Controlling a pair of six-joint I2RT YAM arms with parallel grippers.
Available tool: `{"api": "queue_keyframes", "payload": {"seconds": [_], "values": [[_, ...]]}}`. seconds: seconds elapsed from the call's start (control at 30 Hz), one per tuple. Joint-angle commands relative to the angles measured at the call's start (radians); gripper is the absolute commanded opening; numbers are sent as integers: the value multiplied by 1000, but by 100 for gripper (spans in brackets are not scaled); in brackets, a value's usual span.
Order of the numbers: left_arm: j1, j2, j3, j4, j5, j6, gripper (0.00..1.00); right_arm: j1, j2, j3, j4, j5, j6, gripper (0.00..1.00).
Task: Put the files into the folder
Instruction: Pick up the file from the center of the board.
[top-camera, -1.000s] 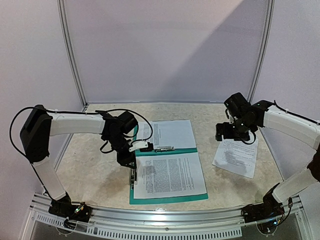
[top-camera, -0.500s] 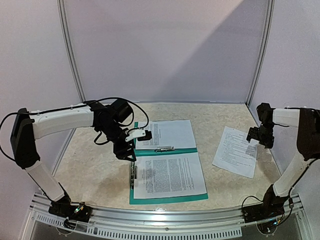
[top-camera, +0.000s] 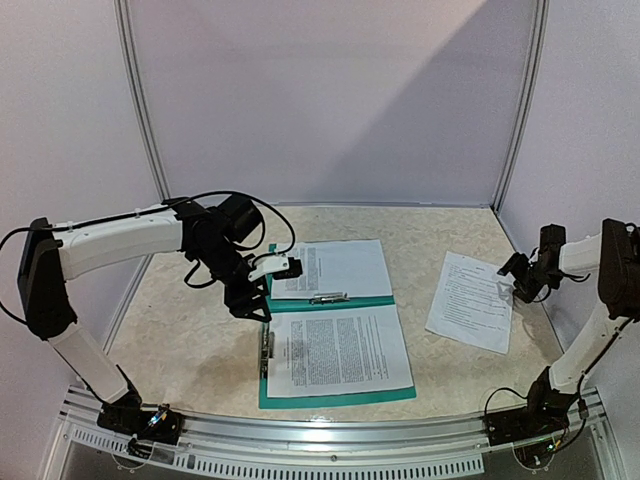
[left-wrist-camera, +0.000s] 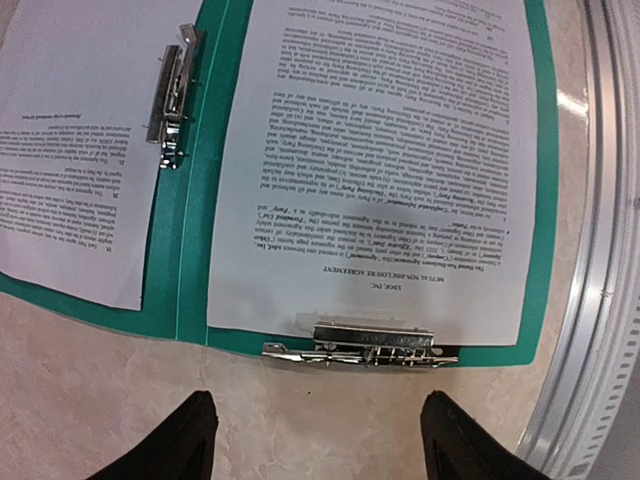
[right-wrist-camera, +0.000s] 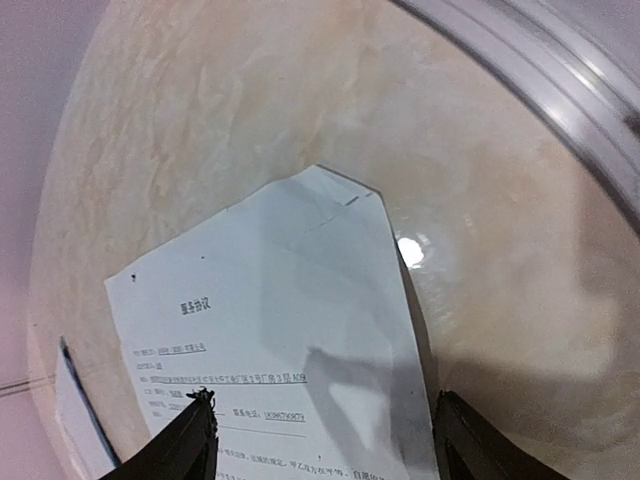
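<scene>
I'm holding my L claw (left-wrist-camera: 325, 445) w/ jaws apart, nothing btw them but bare tabletop (left-wrist-camera: 90, 370). It's pointing down just beside the folder (left-wrist-camera: 200, 230), on the side nearest my L arm. The folder is lying open and flat near the table's middle, teal inside facing up. In my L wrist view its edge is sitting right ahead of my fingertips (left-wrist-camera: 190, 440), w/ a thin strip of tabletop separating us, so I'm not touching it.

A metal clip (left-wrist-camera: 365, 345) is sitting on that edge, over the heading end of the clipped sheet (left-wrist-camera: 380, 150), which is covering the folder's near half. A second sheet (left-wrist-camera: 70, 150) is lying on the far half, and a second clip (left-wrist-camera: 175, 95) is resting by the fold btw the two. The near-edge rail (left-wrist-camera: 600, 250) is running along the R side of that view.

My R claw (right-wrist-camera: 325, 445) is out at the table's R side, jaws also apart and gripping nothing. Below it the loose sheet (right-wrist-camera: 270, 300) is lying on the tabletop, printed side up, one corner pointing away from me. I'm casting a shadow across it; can't tell whether my tips are touching the paper. In the top view this sheet (top-camera: 472, 302) is lying well apart from the folder (top-camera: 370, 301), off to its R, w/ my R claw (top-camera: 525, 278) at its outer edge.
</scene>
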Motion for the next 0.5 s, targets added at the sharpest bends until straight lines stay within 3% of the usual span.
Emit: {"api": "queue_keyframes", "payload": {"seconds": [0.0,0.17,0.23,0.37,0.47], "values": [[12,-12,12,-5,19,-2,72,7,45,-122,53,-178,110,74],[12,-15,6,-6,27,-5,72,-15,-26,-269,298,-236,259,71],[12,-16,2,-4,31,-6,72,-16,-45,-288,322,-259,293,68],[12,-17,1,-3,36,-8,72,-16,-68,-300,230,-265,242,67],[12,-22,1,-1,40,-8,72,-16,-110,-293,56,-229,173,72]]}}
